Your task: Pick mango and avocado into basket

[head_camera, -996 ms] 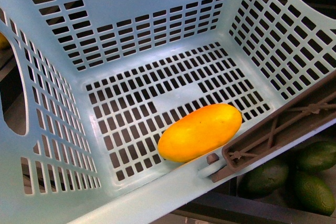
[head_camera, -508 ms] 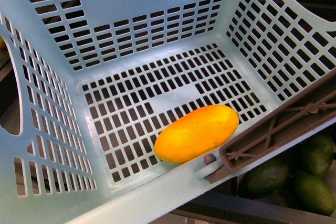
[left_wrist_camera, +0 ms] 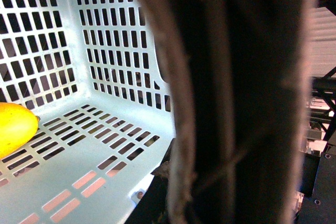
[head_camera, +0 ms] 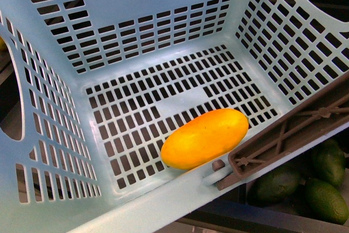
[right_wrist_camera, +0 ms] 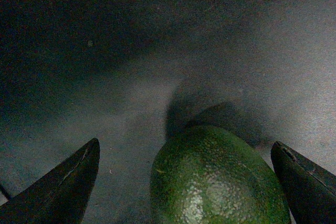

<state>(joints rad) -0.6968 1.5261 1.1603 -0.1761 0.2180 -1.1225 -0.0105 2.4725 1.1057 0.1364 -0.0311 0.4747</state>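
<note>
Avocado [right_wrist_camera: 220,182]: dark green, oval, pebble-skinned, lying on a dim grey surface outside the basket [head_camera: 152,6], between the spread, empty fingers of your right gripper [right_wrist_camera: 185,144]. Expect it to be firm, fairly light and apt to roll, so close gently across its broad middle. Mango [head_camera: 204,138] lies on the basket floor against the near wall; your left gripper is out of view, so its state cannot be told.
</note>
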